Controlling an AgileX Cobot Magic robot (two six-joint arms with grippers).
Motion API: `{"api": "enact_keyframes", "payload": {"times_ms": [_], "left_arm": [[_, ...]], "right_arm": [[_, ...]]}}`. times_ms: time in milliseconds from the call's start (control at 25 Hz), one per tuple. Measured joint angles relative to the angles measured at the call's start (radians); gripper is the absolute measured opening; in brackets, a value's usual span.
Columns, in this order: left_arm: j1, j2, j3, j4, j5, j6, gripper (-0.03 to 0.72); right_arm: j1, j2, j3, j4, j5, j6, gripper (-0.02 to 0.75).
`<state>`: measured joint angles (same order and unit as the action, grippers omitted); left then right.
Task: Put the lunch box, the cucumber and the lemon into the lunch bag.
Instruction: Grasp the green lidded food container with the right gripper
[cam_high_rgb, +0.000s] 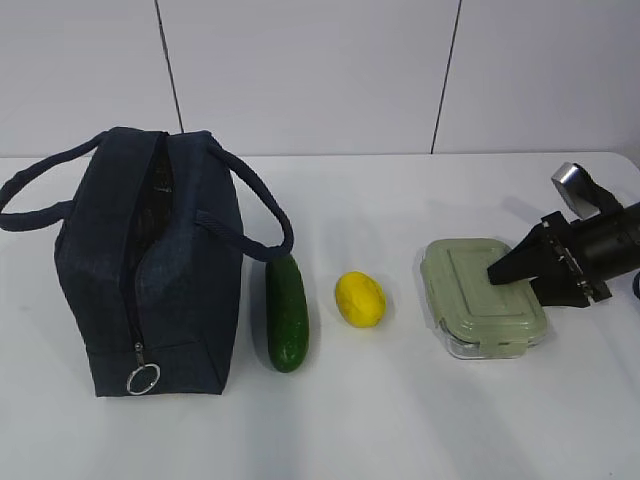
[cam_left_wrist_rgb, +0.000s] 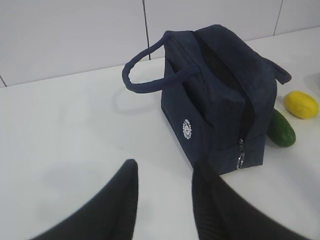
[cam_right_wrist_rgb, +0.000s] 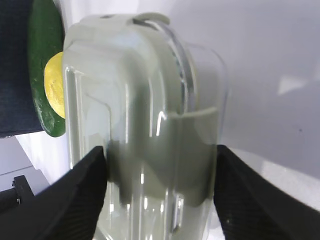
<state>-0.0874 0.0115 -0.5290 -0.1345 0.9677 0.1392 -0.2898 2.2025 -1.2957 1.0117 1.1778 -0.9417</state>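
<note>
The lunch box (cam_high_rgb: 483, 297), clear with a pale green lid, lies on the white table at the right. My right gripper (cam_high_rgb: 500, 275) reaches in from the right, one finger on the lid. In the right wrist view the lunch box (cam_right_wrist_rgb: 150, 100) fills the space between the two fingers, and my right gripper (cam_right_wrist_rgb: 160, 155) is shut on it. The lemon (cam_high_rgb: 360, 298) and the cucumber (cam_high_rgb: 286, 312) lie between the box and the navy lunch bag (cam_high_rgb: 150, 260), which stands with its zipper open. My left gripper (cam_left_wrist_rgb: 165, 170) is open and empty, high over the table, short of the lunch bag (cam_left_wrist_rgb: 220, 100).
The bag's silver ring pull (cam_high_rgb: 143, 379) hangs at its near bottom corner, and its handles (cam_high_rgb: 250, 200) loop out to both sides. A white tiled wall (cam_high_rgb: 320, 70) stands behind the table. Bare table (cam_high_rgb: 420, 420) lies in front of the items.
</note>
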Motion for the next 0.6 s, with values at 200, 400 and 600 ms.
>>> {"api": "enact_keyframes", "payload": {"times_ms": [200,400,600], "left_arm": [[0.0,0.0,0.0,0.0,0.0,0.0,0.264],[0.0,0.0,0.0,0.0,0.0,0.0,0.264],[0.0,0.0,0.0,0.0,0.0,0.0,0.264]], "right_arm": [[0.0,0.0,-0.002,-0.001,0.0,0.0,0.471],[0.0,0.0,-0.002,-0.001,0.008,0.0,0.445],[0.0,0.0,-0.004,-0.004,0.012,0.0,0.417]]}}
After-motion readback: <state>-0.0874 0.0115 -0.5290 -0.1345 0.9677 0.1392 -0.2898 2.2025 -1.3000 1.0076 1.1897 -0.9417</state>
